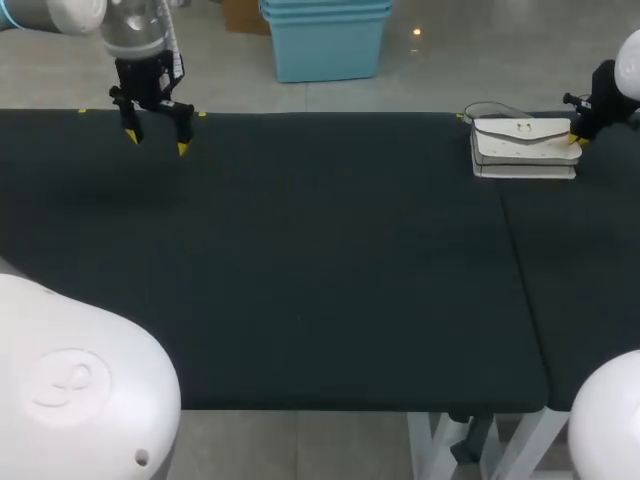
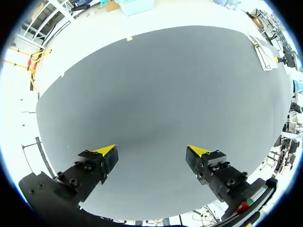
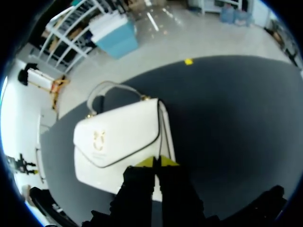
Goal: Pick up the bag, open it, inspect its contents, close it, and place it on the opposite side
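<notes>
Right hand point(image 3: 156, 162): clenched, tips against near end of white bag point(image 3: 120, 144). Left hand point(image 2: 152, 150): released, above dark worktop point(image 1: 300, 260), well apart from it.

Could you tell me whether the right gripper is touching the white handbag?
Yes. In the right wrist view the right gripper overlaps the edge of the white handbag, and the head view shows contact.
</notes>
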Available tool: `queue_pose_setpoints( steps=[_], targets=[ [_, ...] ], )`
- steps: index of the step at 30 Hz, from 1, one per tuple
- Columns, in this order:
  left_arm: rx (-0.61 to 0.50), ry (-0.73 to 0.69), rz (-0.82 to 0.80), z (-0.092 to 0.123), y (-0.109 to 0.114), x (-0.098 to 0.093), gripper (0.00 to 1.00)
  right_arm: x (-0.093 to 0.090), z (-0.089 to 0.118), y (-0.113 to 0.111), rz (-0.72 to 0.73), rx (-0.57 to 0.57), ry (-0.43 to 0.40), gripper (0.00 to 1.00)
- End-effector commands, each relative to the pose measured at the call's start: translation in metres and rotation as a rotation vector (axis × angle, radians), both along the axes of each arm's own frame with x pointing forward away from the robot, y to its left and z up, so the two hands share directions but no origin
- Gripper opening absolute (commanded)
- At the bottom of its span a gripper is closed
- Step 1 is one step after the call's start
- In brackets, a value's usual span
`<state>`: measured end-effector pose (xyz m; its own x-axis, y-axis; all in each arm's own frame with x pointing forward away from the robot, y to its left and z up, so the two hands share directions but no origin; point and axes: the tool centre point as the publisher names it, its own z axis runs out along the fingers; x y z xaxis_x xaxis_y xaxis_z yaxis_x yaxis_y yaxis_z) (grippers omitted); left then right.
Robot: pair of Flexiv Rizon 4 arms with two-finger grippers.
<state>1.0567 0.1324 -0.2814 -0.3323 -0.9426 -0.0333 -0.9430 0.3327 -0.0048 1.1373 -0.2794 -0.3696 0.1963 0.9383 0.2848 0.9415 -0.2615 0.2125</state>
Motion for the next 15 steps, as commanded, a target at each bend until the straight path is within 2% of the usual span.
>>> queue_pose_setpoints(
  steps=[1, 11, 12, 14, 15],
  targets=[
    [-0.003, -0.002, 0.008, 0.0002, 0.0046, 0.0003, 1.00, 0.0104, -0.0022, -0.0073, 0.013, 0.002, 0.024, 0.00],
    [-0.003, -0.010, 0.025, 0.0009, 0.0120, 0.0014, 1.00, 0.0171, -0.0032, -0.0143, 0.021, -0.009, 0.026, 0.00],
    [-0.004, -0.010, 0.026, 0.0009, 0.0121, 0.0014, 1.00, 0.0166, -0.0026, -0.0137, 0.022, -0.008, 0.026, 0.09],
    [-0.008, -0.008, 0.030, 0.0002, 0.0124, 0.0014, 1.00, 0.0152, -0.0028, -0.0114, 0.025, -0.009, 0.027, 0.38],
    [-0.010, -0.007, 0.031, -0.0005, 0.0124, 0.0015, 1.00, 0.0145, -0.0031, -0.0104, 0.026, -0.010, 0.028, 0.68]
  ],
)
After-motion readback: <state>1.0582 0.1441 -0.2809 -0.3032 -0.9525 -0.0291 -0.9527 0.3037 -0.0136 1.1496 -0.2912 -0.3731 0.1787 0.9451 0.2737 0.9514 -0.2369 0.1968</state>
